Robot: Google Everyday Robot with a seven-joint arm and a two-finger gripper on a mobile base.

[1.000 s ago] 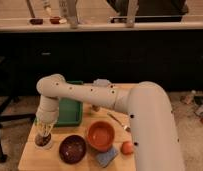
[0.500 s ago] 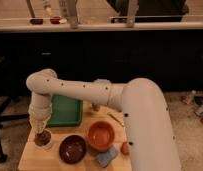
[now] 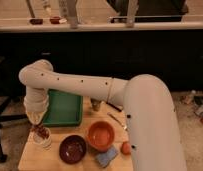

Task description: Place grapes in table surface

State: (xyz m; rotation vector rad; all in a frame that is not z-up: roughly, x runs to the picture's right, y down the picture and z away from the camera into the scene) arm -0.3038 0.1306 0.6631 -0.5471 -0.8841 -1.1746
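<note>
The grapes [image 3: 40,131] hang as a small dark cluster at the tip of the claw [image 3: 42,136], over the front left part of the table surface [image 3: 32,159], close to its left edge and just in front of the green tray's [image 3: 62,107] front left corner. Compared with a second ago, they are higher, lifted up out of the white cup. The arm [image 3: 80,87] above them has changed too: its elbow has lifted and swung out toward the left edge, so it covers less of the tray, and most of the tray's green floor now shows. The arm reaches in from the right as a thick white forearm, runs leftward above the back of the table, bends sharply at the elbow past the tray's left side, and drops nearly straight down through the wrist to the claw. The claw points downward with its fingers pressed together on the grapes. The white cup sits just beneath them and the cluster is clear of the wood. The maroon bowl [image 3: 72,148] stands near the front edge to the claw's right, the orange bowl [image 3: 101,135] lies beside it, and a blue sponge [image 3: 106,156] and a round orange fruit [image 3: 126,147] sit toward the front right corner.
</note>
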